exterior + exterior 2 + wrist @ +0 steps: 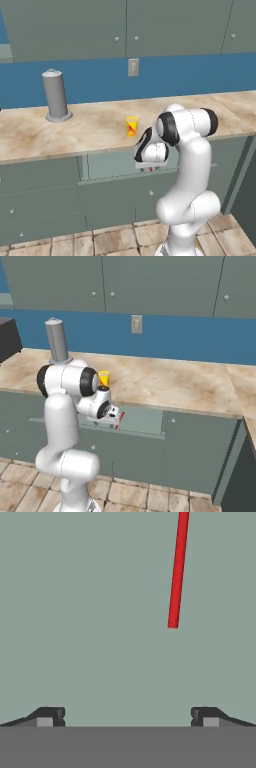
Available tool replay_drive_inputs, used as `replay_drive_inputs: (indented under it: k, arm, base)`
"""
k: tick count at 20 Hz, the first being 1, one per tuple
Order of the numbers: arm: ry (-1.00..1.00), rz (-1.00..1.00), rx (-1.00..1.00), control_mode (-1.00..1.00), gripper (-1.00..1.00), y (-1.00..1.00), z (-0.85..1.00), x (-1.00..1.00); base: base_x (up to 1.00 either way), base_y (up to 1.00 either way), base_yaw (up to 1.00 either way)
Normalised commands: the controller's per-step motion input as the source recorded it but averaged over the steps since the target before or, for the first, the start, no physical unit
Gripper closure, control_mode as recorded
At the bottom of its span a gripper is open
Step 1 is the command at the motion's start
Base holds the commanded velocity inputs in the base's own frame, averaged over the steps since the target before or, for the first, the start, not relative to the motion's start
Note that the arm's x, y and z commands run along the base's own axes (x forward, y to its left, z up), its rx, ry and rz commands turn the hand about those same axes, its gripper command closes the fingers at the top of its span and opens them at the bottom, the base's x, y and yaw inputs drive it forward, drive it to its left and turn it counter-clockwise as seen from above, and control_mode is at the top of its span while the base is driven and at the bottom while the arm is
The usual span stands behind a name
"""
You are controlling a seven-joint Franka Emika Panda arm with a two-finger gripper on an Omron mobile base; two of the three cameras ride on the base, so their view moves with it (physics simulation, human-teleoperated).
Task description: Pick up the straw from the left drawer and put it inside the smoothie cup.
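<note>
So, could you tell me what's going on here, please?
The robot arm is reaching down into the open left drawer below the counter, going for the red straw lying on the drawer floor. Its gripper is open and holds nothing; in the hand view the straw lies ahead of the fingertips, not between them. The yellow smoothie cup stands upright on the counter just above, with no straw in it yet.

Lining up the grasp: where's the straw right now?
The straw lies on the floor of the open left drawer, upper right in the hand view, ahead of the open gripper and untouched.
</note>
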Motion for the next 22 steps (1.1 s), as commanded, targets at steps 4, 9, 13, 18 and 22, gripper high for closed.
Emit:
replay_drive_inputs:
  k: [4, 9, 13, 18, 22]
  arm:
    - [0.14, 0.00, -0.01, -1.00, -1.00, -0.08, -0.27, -0.19]
    - [0.09, 0.02, -0.01, -1.00, -1.00, -0.09, -0.12, -0.82]
    - [0.00, 0.06, 0.00, -1.00, -1.00, -0.14, -0.01, -1.00]
    - [0.00, 0.10, 0.00, -1.00, -1.00, -0.08, 0.04, -1.00]
    - [-0.06, 0.05, 0.00, -1.00, -1.00, -0.01, 0.52, -0.37]
  base:
    - [0.00, 0.00, 0.00]
    - [0.00, 0.00, 0.00]
    - [0.00, 0.00, 0.00]
    - [0.00, 0.00, 0.00]
    - [0.00, 0.00, 0.00]
